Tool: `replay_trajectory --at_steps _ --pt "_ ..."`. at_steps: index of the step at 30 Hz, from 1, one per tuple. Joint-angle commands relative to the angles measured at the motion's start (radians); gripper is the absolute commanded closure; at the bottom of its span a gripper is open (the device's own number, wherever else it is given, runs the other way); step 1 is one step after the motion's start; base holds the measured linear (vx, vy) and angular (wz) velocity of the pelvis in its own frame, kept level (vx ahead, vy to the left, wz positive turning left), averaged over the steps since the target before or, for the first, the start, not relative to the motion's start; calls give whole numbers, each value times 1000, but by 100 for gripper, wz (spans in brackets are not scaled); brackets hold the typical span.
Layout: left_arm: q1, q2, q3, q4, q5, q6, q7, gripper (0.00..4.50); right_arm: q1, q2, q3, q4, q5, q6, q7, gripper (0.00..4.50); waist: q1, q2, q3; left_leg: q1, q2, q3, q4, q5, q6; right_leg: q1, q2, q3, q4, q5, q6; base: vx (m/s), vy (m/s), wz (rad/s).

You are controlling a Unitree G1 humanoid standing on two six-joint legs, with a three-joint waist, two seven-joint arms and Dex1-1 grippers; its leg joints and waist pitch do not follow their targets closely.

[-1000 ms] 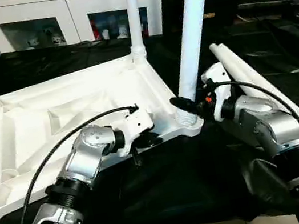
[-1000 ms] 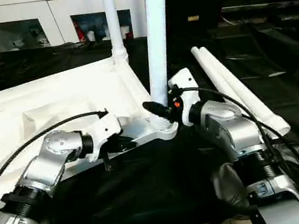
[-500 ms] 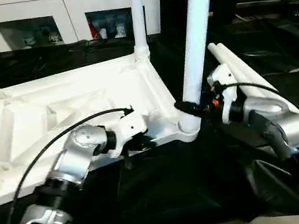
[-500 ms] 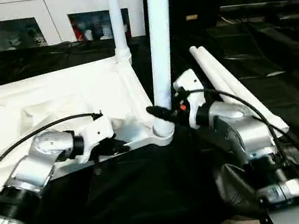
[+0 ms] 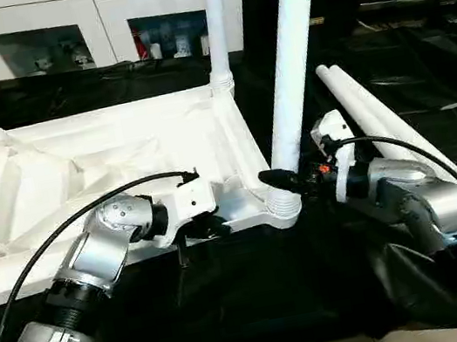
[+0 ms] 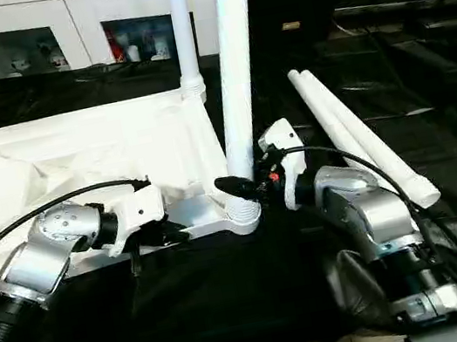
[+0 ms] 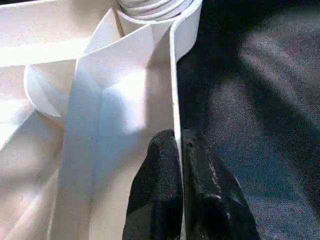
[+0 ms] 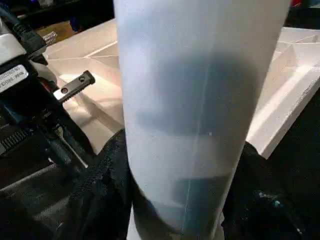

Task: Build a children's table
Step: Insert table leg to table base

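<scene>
Since 1 second ago, tabletop (image 5: 118,146) seemingly swung left; both grips unchanged.

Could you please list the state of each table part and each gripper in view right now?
table top: upside down on the black cloth, ribbed underside up.
far leg: upright in its corner socket.
near leg: standing in the near corner socket, tilted slightly.
two spare legs: lying side by side on the cloth, unfitted.
left gripper: shut on the table top's edge wall.
right gripper: closed around the near leg's base.
</scene>
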State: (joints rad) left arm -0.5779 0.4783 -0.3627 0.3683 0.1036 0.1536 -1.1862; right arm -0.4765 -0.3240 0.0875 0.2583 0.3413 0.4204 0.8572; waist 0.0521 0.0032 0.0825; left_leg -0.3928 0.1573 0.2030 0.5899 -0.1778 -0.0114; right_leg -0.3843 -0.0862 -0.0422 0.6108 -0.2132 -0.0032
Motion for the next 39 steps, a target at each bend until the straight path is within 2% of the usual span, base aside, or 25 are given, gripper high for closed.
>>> replay_trajectory --at_steps 1,3,7,8,9,11,18,20,21,24,25,26,31,32,36,39 --pt "20 8 -37 -22 14 2 -27 450 2 -6 16 59 -45 9 -21 261 -2 13 -62 35 80 -37 -85 -238 -15 25 -71 45 -63 -81 -280 0 0 0" --pt "21 11 -39 -30 15 8 -29 450 -6 -7 24 64 -40 21 -6 261 -3 13 -61 37 80 -37 -87 -258 -25 24 -71 45 -64 -98 -276 0 0 0" --pt "12 15 -44 -25 19 9 -31 450 -14 -12 43 73 -49 24 15 261 -6 13 -63 36 79 -37 -86 -245 -23 26 -70 45 -62 -75 -278 0 0 0" --pt "11 17 -43 -25 20 9 -31 450 -15 -14 49 71 -51 26 21 261 -8 4 -57 33 79 -35 -87 -241 -16 24 -69 46 -64 -70 -278 0 0 0" --pt "10 18 -44 -24 20 8 -31 450 -16 -15 52 73 -51 26 26 261 -6 8 -58 33 79 -36 -86 -235 -11 26 -72 46 -62 -74 -279 0 0 0" --pt "9 19 -44 -24 21 8 -31 450 -17 -16 54 76 -51 25 29 261 -7 9 -58 34 79 -36 -86 -238 -9 25 -72 47 -64 -89 -277 0 0 0" --pt "9 22 -45 -25 20 11 -25 450 2 -9 13 82 -22 17 11 261 -7 8 -56 35 81 -37 -87 -250 -12 23 -73 48 -68 -114 -273 0 0 0" --pt "11 24 -45 -25 18 12 -24 450 29 6 -36 91 4 17 -19 261 -7 12 -57 35 80 -37 -88 -251 -13 23 -73 48 -69 -107 -273 0 0 0" --pt "11 24 -45 -25 18 11 -24 450 30 6 -37 91 4 17 -19 261 -7 11 -57 34 80 -36 -88 -250 -12 23 -73 48 -68 -103 -273 0 0 0" --pt "9 24 -44 -21 17 11 -24 450 72 30 -87 109 25 -6 -60 261 -6 18 -58 36 80 -37 -89 -255 -16 23 -71 46 -67 -78 -280 0 0 0" --pt "8 22 -44 -20 16 12 -23 450 90 38 -95 110 29 -19 -70 261 -4 26 -58 36 81 -38 -89 -263 -20 22 -73 46 -67 -81 -280 0 0 0" --pt "8 20 -43 -18 15 12 -22 450 111 49 -101 105 35 -33 -76 261 -4 27 -57 37 80 -40 -93 -292 -31 22 -71 45 -68 -103 -278 0 0 0" --pt "6 17 -42 -13 14 12 -17 450 166 77 -118 83 48 -67 -90 261 -5 25 -55 37 81 -40 -96 -318 -42 21 -72 47 -73 -138 -266 0 0 0" --pt "5 17 -42 -10 14 11 -15 450 190 87 -116 68 46 -83 -95 261 -3 33 -56 39 81 -40 -96 -318 -45 20 -71 47 -73 -127 -265 0 0 0" --pt "1 16 -41 -3 15 9 -11 450 249 103 -98 18 32 -121 -106 261 0 31 -56 36 80 -40 -98 -308 -38 22 -70 46 -72 -93 -263 0 0 0" --pt "-3 15 -41 3 16 7 -8 450 266 93 -68 7 2 -158 -107 261 0 30 -53 37 79 -41 -100 -337 -37 21 -73 47 -79 -156 -256 0 0 0"
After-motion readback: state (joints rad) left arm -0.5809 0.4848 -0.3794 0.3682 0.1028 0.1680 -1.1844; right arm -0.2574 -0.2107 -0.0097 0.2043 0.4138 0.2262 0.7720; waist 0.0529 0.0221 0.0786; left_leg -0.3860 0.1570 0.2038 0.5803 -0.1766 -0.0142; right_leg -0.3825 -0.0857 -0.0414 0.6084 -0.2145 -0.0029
